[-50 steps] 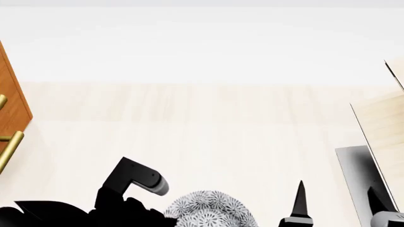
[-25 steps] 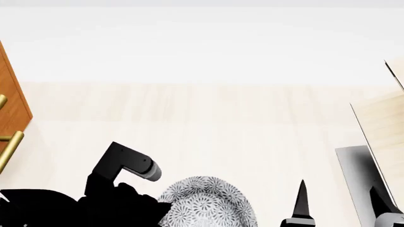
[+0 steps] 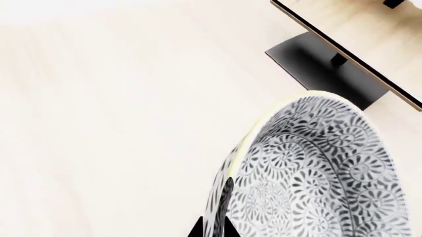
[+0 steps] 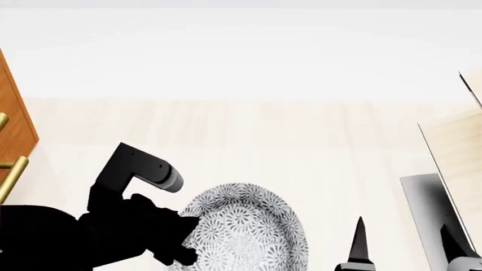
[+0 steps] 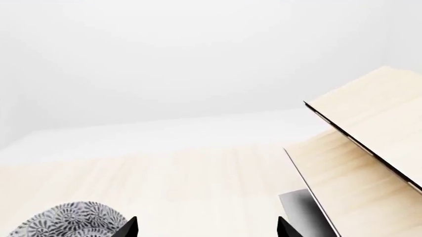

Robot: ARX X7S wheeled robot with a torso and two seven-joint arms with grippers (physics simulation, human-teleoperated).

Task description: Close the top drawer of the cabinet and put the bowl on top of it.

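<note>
The left gripper point(image 4: 184, 240) is clamped on the bowl point(image 4: 245, 231), lifted low at centre, right gripper point(image 5: 207, 228) jaws apart; the cabinet point(image 4: 13, 132) is barely visible, so the drawer's state is unclear.

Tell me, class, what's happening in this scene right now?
The robot's left gripper is clamped on the rim of the round white bowl with the grey floral pattern, holding it tilted above the pale wooden table. The right gripper hangs open and empty nearby. The reddish-brown wooden cabinet with brass handles sits at the far left edge, and the bowl is not yet on it.
</note>
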